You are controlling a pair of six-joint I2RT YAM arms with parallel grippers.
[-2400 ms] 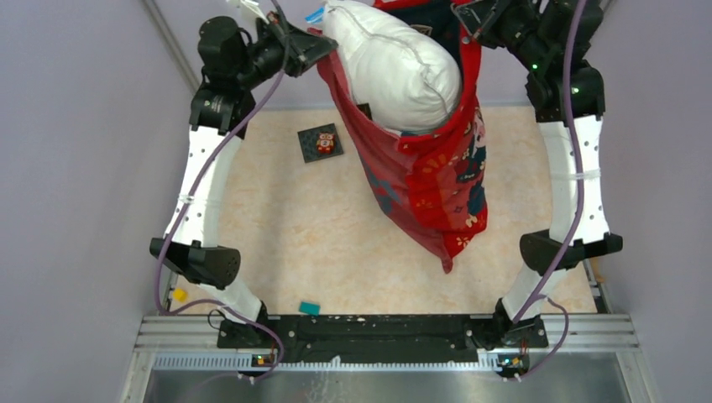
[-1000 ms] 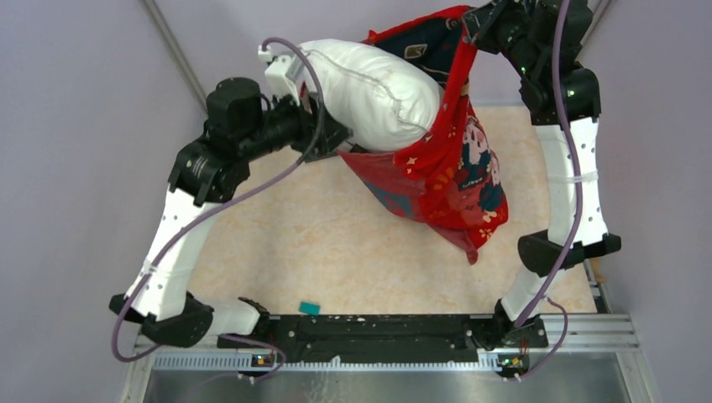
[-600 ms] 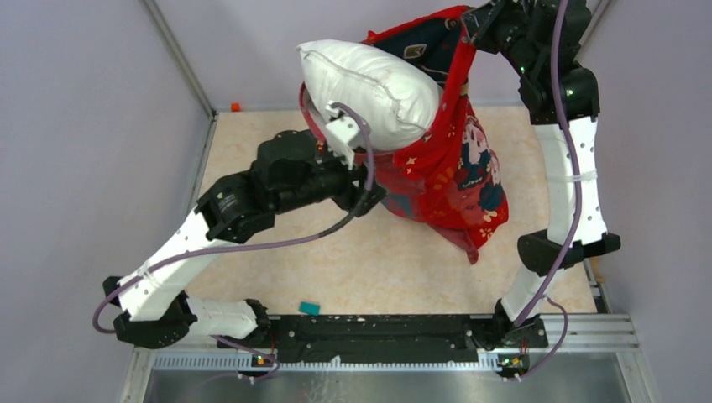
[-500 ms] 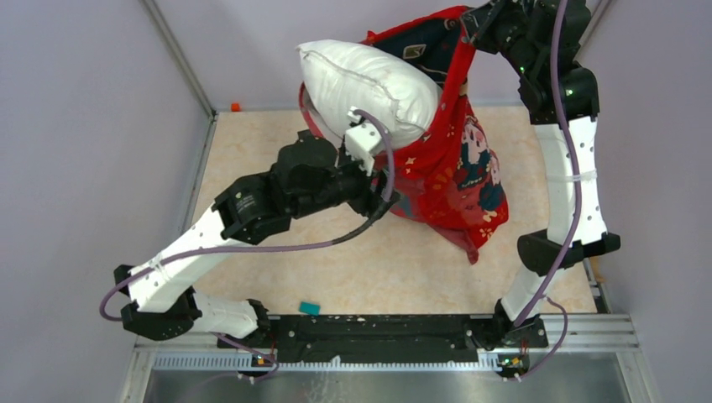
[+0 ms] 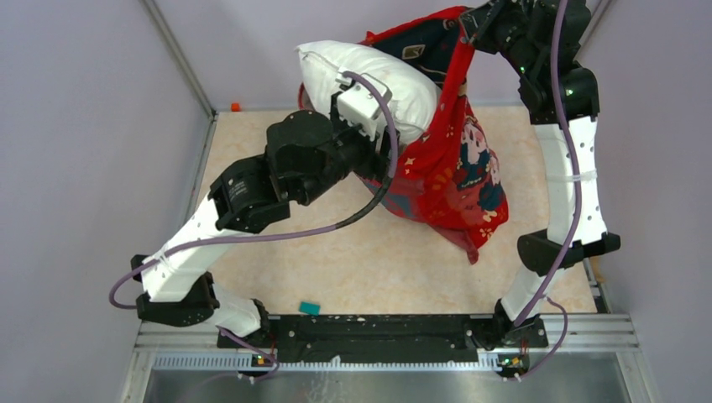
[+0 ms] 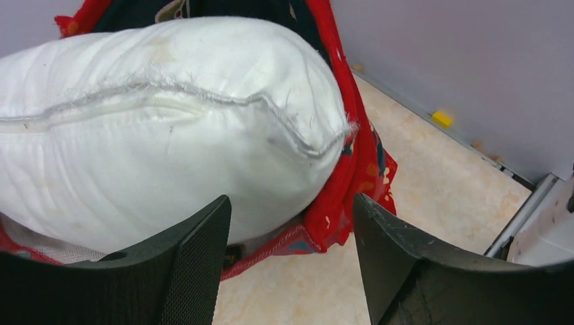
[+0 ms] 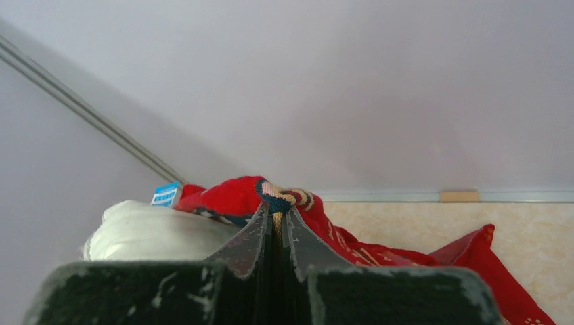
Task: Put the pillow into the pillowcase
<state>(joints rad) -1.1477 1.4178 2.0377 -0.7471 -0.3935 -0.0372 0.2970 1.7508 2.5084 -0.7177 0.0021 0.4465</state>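
The white pillow (image 5: 369, 77) sits half inside the red pillowcase (image 5: 458, 172), its left end sticking out of the mouth. Both hang above the table from my right gripper (image 5: 467, 23), which is shut on the case's top hem (image 7: 277, 203). The right wrist view has the pillow (image 7: 145, 233) to the left of those fingers. My left gripper (image 5: 375, 159) is open just below the pillow's near side. In the left wrist view its fingers (image 6: 203, 257) frame the pillow (image 6: 169, 128) and the case's sagging lower hem (image 6: 291, 240), touching neither.
The beige table (image 5: 336, 252) lies under the hanging case. A small teal block (image 5: 310, 308) lies near the front rail, an orange bit (image 5: 236, 107) in the back left corner and a yellow block (image 6: 441, 119) by the wall. Grey walls close in on both sides.
My left gripper let go of the case's left edge, dropped down and swung right, and now points sideways at the pillow's near side. The case's left side sagged. The right arm held still.
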